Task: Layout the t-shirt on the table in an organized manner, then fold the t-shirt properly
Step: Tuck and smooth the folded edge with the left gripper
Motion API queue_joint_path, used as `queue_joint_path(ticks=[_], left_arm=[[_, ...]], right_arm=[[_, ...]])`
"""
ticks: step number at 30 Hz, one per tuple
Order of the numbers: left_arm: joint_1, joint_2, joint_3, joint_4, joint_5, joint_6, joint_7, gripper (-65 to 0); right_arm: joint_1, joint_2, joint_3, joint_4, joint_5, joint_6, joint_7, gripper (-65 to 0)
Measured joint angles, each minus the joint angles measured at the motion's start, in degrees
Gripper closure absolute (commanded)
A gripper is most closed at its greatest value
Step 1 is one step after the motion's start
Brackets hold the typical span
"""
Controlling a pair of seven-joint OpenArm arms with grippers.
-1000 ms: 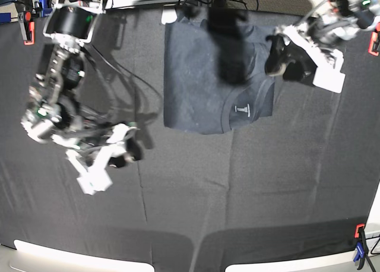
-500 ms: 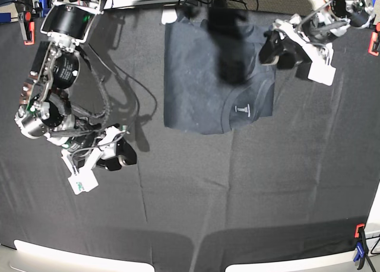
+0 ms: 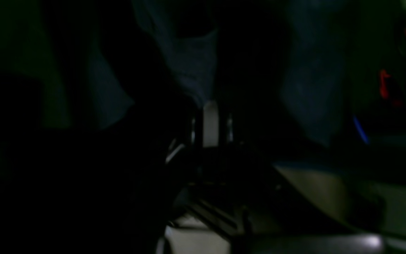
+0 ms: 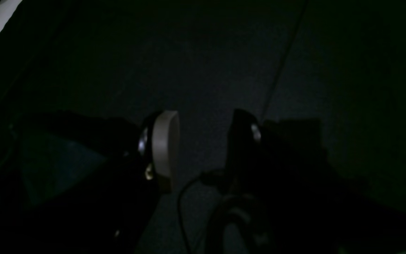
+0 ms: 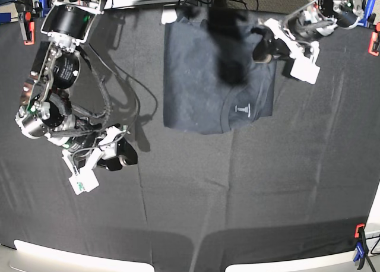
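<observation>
Charcoal fabric, thin and faintly shiny, lies as a roughly squared t-shirt [image 5: 217, 76] toward the far edge of the table [image 5: 249, 189], its small white tag mark facing up near the lower hem, a dark blurred shape crossing its upper middle; the matte black cloth beneath it is nearly the same tone, so the shirt's edges are hard to separate from the cover; the left gripper [image 5: 265, 48] sits at the shirt's side edge on the base view's right, and its jaws are drawn together, with blue-grey cloth bunched right at the fingertips in the dim left wrist view, though whether cloth is pinched between them I cannot tell; the right gripper [image 5: 119, 156] hangs well apart from the garment over bare tablecloth, jaws standing about half open with nothing between them. The risks, as I judge them: if the closed left jaws caught only a thin fold, or caught the tablecloth along with the shirt, a lift would either slip free or drag the cover and skew the whole layout; pulling one side alone, with the other arm so far off, could twist the shirt out of square; the low contrast makes a misjudged edge likely.
</observation>
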Motion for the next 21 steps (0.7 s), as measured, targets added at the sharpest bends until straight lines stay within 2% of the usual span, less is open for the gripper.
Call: queue_joint_path(ticks=[2, 3, 4, 8, 11, 15, 18, 21], left_arm=[[0.02, 0.02, 0.02, 0.52, -4.46, -0.15, 5.77, 0.0], [0.09, 0.02, 0.02, 1.09, -5.62, -1.46, 7.34, 0.0], [0.26, 0.02, -0.09, 1.88, -6.32, -2.64, 8.15, 0.0], [1.44, 0.02, -3.41, 4.79, -6.47, -2.75, 8.04, 0.0], [1.95, 0.02, -7.54, 4.81, -5.27, -2.78, 8.11, 0.0], [2.89, 0.04, -12.85, 4.81, 1.44, -2.75, 8.2, 0.0], [3.06, 0.02, -13.94, 4.74, 4.94, -1.57, 7.98, 0.0], [3.06, 0.17, -13.92, 3.67, 5.2, -1.66, 5.07, 0.0]], right_arm=[[0.0, 0.0, 0.0, 0.0, 0.0, -0.02, 0.0, -24.9], [0.0, -0.02, 0.0, 0.0, 0.02, 0.0, 0.0, -24.9], [0.0, -0.02, 0.0, 0.0, 0.02, -0.02, 0.0, -24.9], [0.0, 0.0, 0.0, 0.0, 0.24, 0.0, 0.02, -24.9], [0.0, -0.02, 0.0, 0.0, 0.52, 0.0, 0.02, -24.9], [-0.02, 0.0, -0.11, 0.0, 0.63, -0.02, 0.0, -24.9], [-0.02, 0.17, -1.49, 0.0, 0.63, 0.0, 0.0, -24.9], [0.0, 0.13, -4.17, 0.0, 0.68, -0.02, 0.0, -24.9]])
